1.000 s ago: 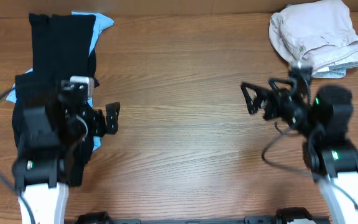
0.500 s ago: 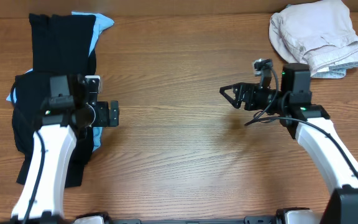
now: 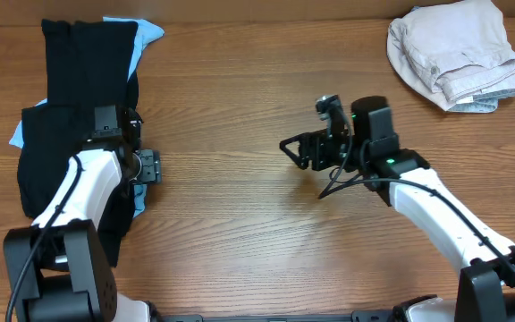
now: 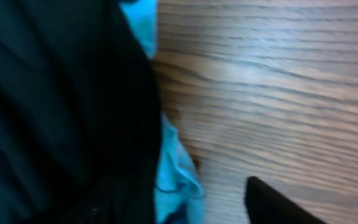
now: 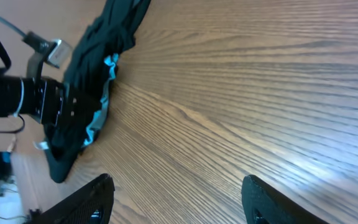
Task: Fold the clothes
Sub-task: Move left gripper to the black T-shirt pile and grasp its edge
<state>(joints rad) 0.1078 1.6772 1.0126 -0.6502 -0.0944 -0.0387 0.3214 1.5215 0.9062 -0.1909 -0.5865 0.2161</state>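
Observation:
A black garment (image 3: pixel 74 107) lies crumpled at the table's left, on top of a light-blue garment (image 3: pixel 148 32) that peeks out at its edges. My left gripper (image 3: pixel 147 167) is low at the black garment's right edge. In the left wrist view the black cloth (image 4: pixel 55 106) and a blue fold (image 4: pixel 174 171) lie between its open fingers (image 4: pixel 185 214), and it grips nothing. My right gripper (image 3: pixel 295 150) is open and empty over bare wood at mid-table, pointing left. Its fingers (image 5: pixel 179 205) are spread wide, and the black garment (image 5: pixel 95 68) lies far ahead of it.
A folded beige garment (image 3: pixel 454 52) sits at the back right corner. Bare wooden tabletop (image 3: pixel 240 89) spans the middle. The left arm (image 5: pixel 23 99) shows at the left edge of the right wrist view.
My right gripper has reached leftward from the right side to mid-table, staying open. My left gripper has moved down to the black garment's edge.

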